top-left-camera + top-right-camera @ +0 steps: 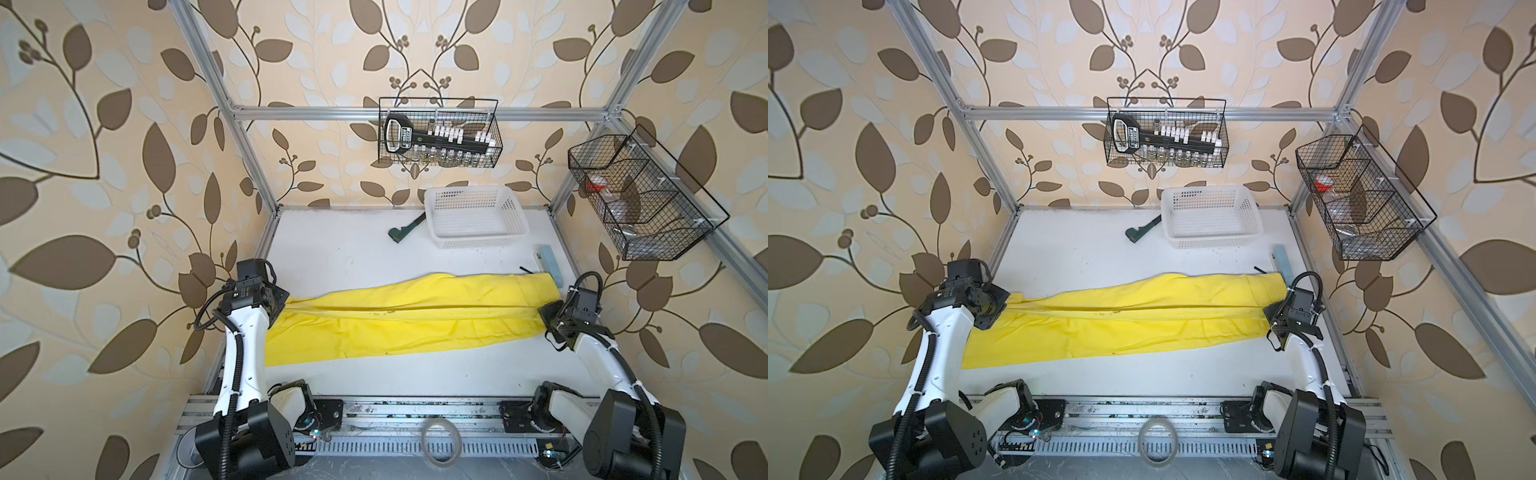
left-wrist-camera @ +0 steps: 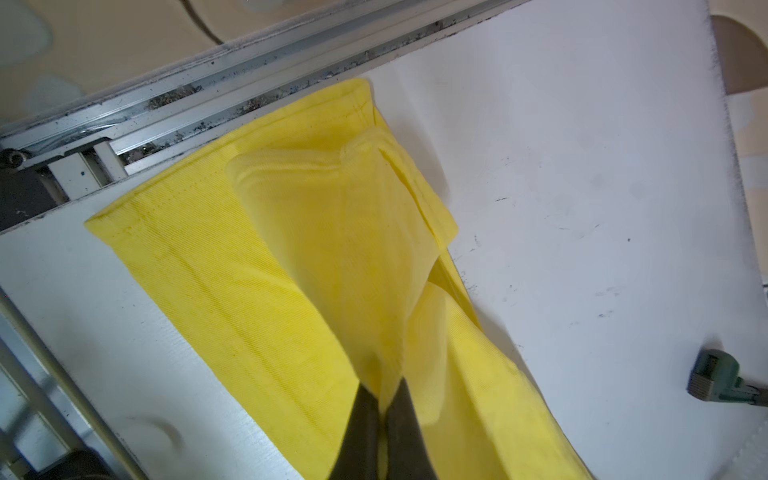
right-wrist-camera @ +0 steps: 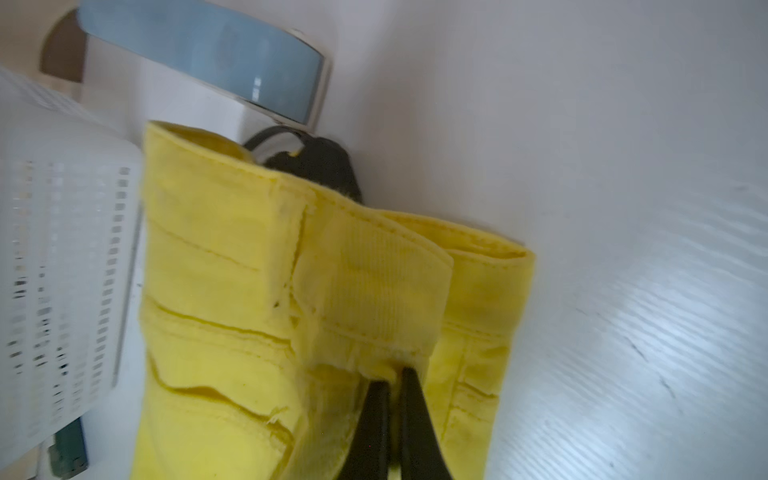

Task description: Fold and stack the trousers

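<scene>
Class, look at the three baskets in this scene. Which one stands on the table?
The white plastic basket, at the far side of the table. The back wire basket and the side wire basket are black and hang on the frame.

One pair of trousers [image 1: 407, 320], three baskets [image 1: 478, 240]

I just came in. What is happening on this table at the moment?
The robot is handling the yellow trousers, which lie stretched across the white table. The left gripper is shut on fabric at the leg end, and the right gripper is shut on the waistband. The trousers are at full length, not yet folded short. The white basket stands apart behind them.
</scene>
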`<action>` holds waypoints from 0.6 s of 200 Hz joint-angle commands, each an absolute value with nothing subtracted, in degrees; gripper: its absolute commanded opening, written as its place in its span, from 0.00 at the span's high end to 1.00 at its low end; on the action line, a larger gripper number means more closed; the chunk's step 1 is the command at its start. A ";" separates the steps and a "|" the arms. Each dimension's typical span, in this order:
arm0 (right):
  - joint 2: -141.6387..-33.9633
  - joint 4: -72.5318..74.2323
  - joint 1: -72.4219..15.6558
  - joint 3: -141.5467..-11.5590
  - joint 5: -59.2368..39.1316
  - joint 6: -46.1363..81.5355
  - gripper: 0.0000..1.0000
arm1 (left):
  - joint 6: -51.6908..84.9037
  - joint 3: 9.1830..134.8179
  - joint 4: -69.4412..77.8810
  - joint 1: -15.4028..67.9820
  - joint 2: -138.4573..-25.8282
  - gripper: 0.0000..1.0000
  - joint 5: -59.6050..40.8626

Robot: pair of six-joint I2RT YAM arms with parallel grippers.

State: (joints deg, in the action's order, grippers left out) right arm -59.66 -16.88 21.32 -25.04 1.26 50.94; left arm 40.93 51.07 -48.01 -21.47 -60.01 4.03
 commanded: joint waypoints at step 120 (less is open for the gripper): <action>-61.88 -16.74 21.97 -21.16 4.72 48.20 0.76 | 45.08 38.95 -47.04 -22.33 -54.71 0.98 9.06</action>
State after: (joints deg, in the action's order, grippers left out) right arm -63.31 -13.08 21.52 -22.22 1.80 48.49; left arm 42.54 39.57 -45.45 -21.63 -57.71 6.52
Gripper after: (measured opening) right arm 0.188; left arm 0.046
